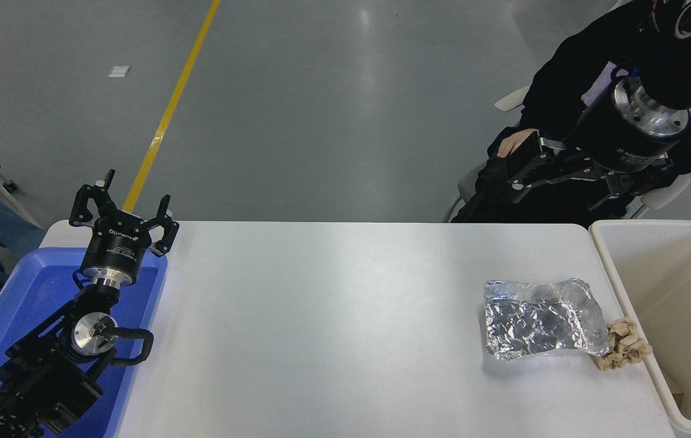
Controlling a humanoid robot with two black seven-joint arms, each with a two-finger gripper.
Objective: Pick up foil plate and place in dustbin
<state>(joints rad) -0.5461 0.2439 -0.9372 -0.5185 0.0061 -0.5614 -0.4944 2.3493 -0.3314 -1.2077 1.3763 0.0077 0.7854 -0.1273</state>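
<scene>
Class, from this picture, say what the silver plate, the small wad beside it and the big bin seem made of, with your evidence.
Foil plate: likely aluminium foil, shiny, with wrinkled mirror-like creases.
Wad: apparently tan paper, matte and crumpled.
Dustbin: probably off-white plastic, with a smooth, thick moulded rim.

- On my left gripper (121, 210), white lettering ran across the black body just under the fingers; it appeared slightly tilted from my camera and I couldn't read it reliably.
- Smaller white lines sat below that, too small to make out.
- My right gripper (519, 170) had small white print on its black collar, also illegible.
- Nothing else carried text.
</scene>
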